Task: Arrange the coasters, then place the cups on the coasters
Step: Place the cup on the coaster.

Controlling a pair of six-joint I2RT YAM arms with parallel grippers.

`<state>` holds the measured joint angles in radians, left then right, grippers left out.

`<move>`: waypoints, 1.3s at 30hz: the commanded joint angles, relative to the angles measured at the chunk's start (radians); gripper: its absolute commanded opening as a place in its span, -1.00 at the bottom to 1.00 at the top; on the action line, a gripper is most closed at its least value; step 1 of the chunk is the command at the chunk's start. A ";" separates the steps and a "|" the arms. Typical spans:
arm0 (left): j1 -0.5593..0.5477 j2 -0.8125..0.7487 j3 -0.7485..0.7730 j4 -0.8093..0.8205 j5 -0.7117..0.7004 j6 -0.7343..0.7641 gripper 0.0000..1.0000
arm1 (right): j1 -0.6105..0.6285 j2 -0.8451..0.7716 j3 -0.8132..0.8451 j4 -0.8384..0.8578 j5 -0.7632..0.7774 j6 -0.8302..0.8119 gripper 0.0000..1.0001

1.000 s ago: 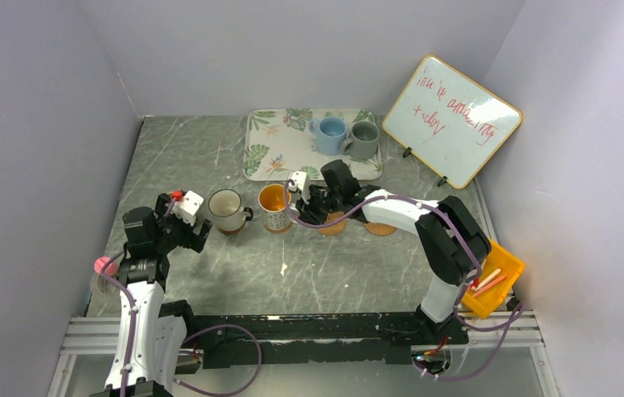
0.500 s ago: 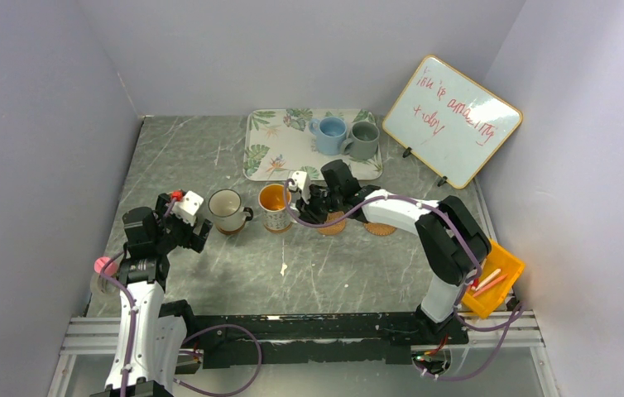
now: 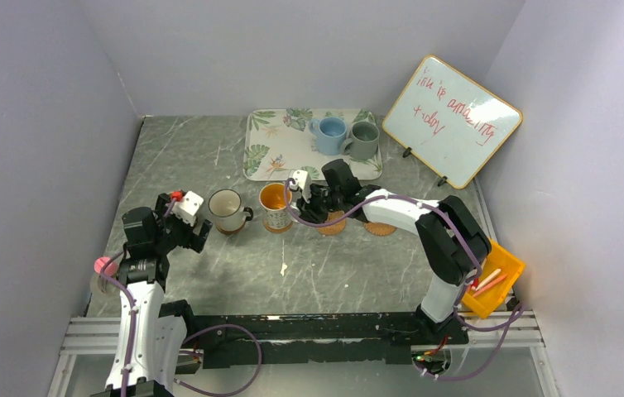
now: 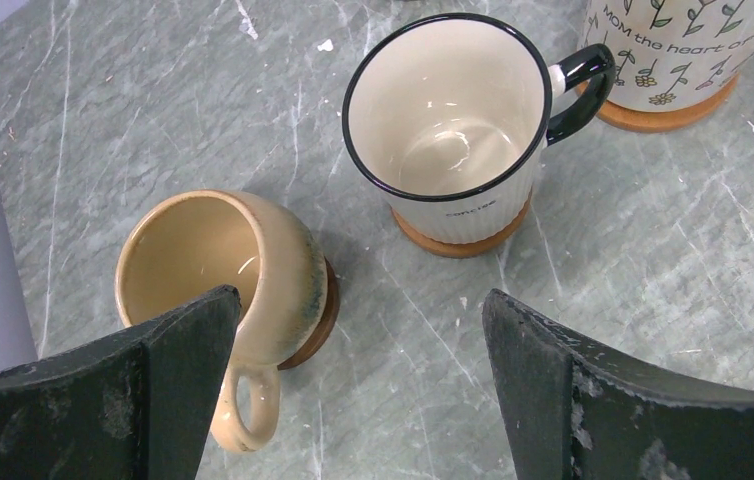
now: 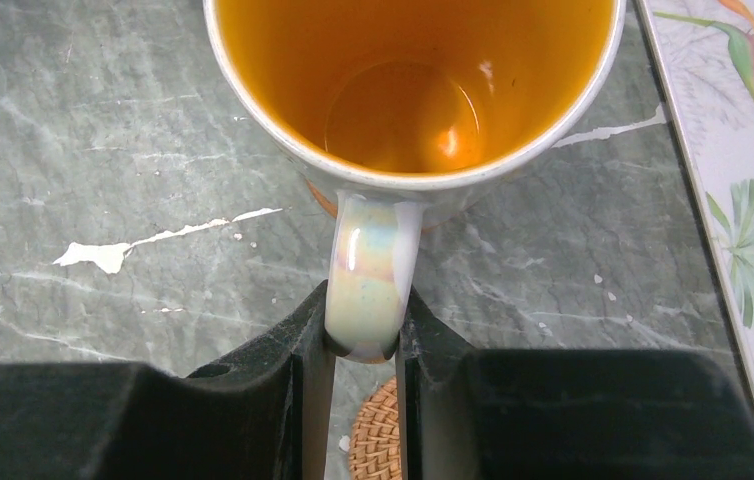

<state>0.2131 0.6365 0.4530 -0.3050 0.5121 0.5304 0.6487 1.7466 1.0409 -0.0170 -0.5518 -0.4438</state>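
My right gripper [image 5: 365, 335] is shut on the handle [image 5: 368, 280] of the patterned cup with orange inside [image 3: 274, 201]; a smooth coaster [image 4: 668, 112] lies under that cup. A woven coaster [image 5: 378, 440] shows below the jaws. The white cup with dark rim [image 4: 448, 110] stands on a brown coaster [image 4: 463, 240]. The tan cup [image 4: 213, 265] stands on a dark brown coaster [image 4: 318, 320]. Above and beside the tan cup my left gripper [image 4: 363, 390] hangs open, holding nothing. The light blue cup [image 3: 329, 135] and the grey-green cup [image 3: 364, 139] stand on the leaf-print tray [image 3: 271, 145]. Two woven coasters [image 3: 331, 223] [image 3: 381, 229] lie bare.
A whiteboard [image 3: 451, 120] leans at the back right. A yellow bin [image 3: 491, 285] with pens sits at the right edge by the right arm's base. A small white fleck [image 3: 283, 269] lies on the marble table [image 3: 350, 273].
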 commanded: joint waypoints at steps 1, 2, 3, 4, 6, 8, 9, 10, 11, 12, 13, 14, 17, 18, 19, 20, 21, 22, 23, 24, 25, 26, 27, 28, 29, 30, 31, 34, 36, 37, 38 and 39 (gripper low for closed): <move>0.005 -0.010 0.003 0.004 0.031 0.011 0.93 | -0.009 -0.023 0.028 0.042 -0.020 -0.015 -0.51; 0.005 -0.009 0.003 0.003 0.032 0.010 0.93 | -0.009 -0.026 0.028 0.041 -0.025 -0.016 -0.49; 0.005 -0.010 0.003 0.003 0.032 0.010 0.93 | -0.007 -0.029 0.026 0.040 -0.030 -0.017 -0.45; 0.005 -0.011 0.003 0.003 0.032 0.010 0.93 | -0.008 -0.031 0.025 0.039 -0.034 -0.020 -0.42; 0.005 -0.009 0.003 0.004 0.032 0.010 0.93 | -0.008 -0.032 0.025 0.034 -0.045 -0.024 -0.37; 0.005 -0.009 0.003 0.003 0.032 0.010 0.93 | -0.007 -0.031 0.027 0.029 -0.055 -0.026 -0.37; 0.005 -0.009 0.003 0.003 0.032 0.010 0.93 | -0.008 -0.031 0.028 0.025 -0.062 -0.027 -0.38; 0.005 -0.008 0.003 0.004 0.032 0.010 0.93 | -0.008 -0.030 0.029 0.022 -0.067 -0.029 -0.39; 0.005 -0.009 0.003 0.003 0.032 0.010 0.93 | -0.007 -0.029 0.029 0.022 -0.072 -0.030 -0.40; 0.005 -0.010 0.003 0.003 0.031 0.010 0.93 | -0.007 -0.030 0.031 0.022 -0.078 -0.032 -0.40; 0.005 -0.011 0.003 0.003 0.032 0.010 0.93 | -0.007 -0.030 0.031 0.022 -0.082 -0.033 -0.41; 0.005 -0.010 0.003 0.003 0.032 0.011 0.93 | -0.007 -0.031 0.031 0.022 -0.083 -0.033 -0.41; 0.005 -0.009 0.003 0.003 0.034 0.010 0.93 | -0.007 -0.033 0.033 0.021 -0.087 -0.037 -0.43; 0.006 -0.009 0.003 0.003 0.034 0.010 0.93 | -0.008 -0.033 0.031 0.021 -0.089 -0.036 -0.43; 0.005 -0.009 0.003 0.003 0.034 0.010 0.93 | -0.007 -0.033 0.032 0.001 -0.089 -0.036 -0.43; 0.005 -0.009 0.003 0.003 0.034 0.011 0.93 | -0.006 -0.032 0.032 -0.002 -0.089 -0.036 -0.44; 0.005 -0.009 0.003 0.003 0.034 0.011 0.93 | -0.007 -0.030 0.034 -0.004 -0.090 -0.035 -0.44; 0.006 -0.009 0.003 0.003 0.034 0.011 0.93 | -0.007 -0.028 0.036 -0.007 -0.090 -0.036 -0.45; 0.005 -0.009 0.003 0.003 0.035 0.011 0.93 | -0.007 -0.027 0.037 -0.008 -0.092 -0.036 -0.45; 0.005 -0.009 0.003 0.003 0.035 0.011 0.93 | -0.007 -0.027 0.039 -0.009 -0.092 -0.036 -0.45; 0.005 -0.009 0.003 0.003 0.035 0.011 0.93 | -0.007 -0.027 0.039 -0.009 -0.094 -0.036 -0.46; 0.005 -0.009 0.003 0.003 0.035 0.011 0.93 | -0.007 -0.027 0.039 -0.011 -0.095 -0.035 -0.46; 0.005 -0.009 0.003 0.003 0.035 0.011 0.93 | -0.007 -0.028 0.039 -0.011 -0.095 -0.036 -0.46; 0.005 -0.009 0.003 0.002 0.036 0.011 0.93 | -0.007 -0.028 0.039 -0.012 -0.096 -0.036 -0.46; 0.005 -0.009 0.003 0.003 0.036 0.011 0.93 | -0.007 -0.029 0.039 -0.011 -0.097 -0.036 -0.46; 0.005 -0.008 0.003 0.003 0.036 0.011 0.93 | -0.007 -0.029 0.038 -0.012 -0.100 -0.037 -0.47; 0.005 -0.008 0.003 0.003 0.036 0.011 0.93 | -0.007 -0.030 0.038 -0.014 -0.102 -0.039 -0.47; 0.005 -0.009 0.004 0.002 0.035 0.011 0.93 | -0.007 -0.029 0.040 -0.018 -0.110 -0.038 -0.47; 0.005 -0.009 0.003 0.003 0.035 0.011 0.93 | -0.007 -0.030 0.041 -0.021 -0.112 -0.039 -0.48; 0.005 -0.010 0.003 0.002 0.035 0.011 0.93 | -0.007 -0.030 0.041 -0.021 -0.114 -0.039 -0.48; 0.005 -0.011 0.003 0.003 0.035 0.011 0.93 | -0.006 -0.029 0.041 -0.021 -0.115 -0.039 -0.48; 0.004 -0.011 0.003 0.002 0.035 0.011 0.93 | -0.007 -0.029 0.039 -0.020 -0.117 -0.038 -0.48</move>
<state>0.2131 0.6365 0.4530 -0.3050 0.5194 0.5312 0.6430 1.7466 1.0447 -0.0364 -0.6075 -0.4690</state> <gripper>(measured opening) 0.966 0.277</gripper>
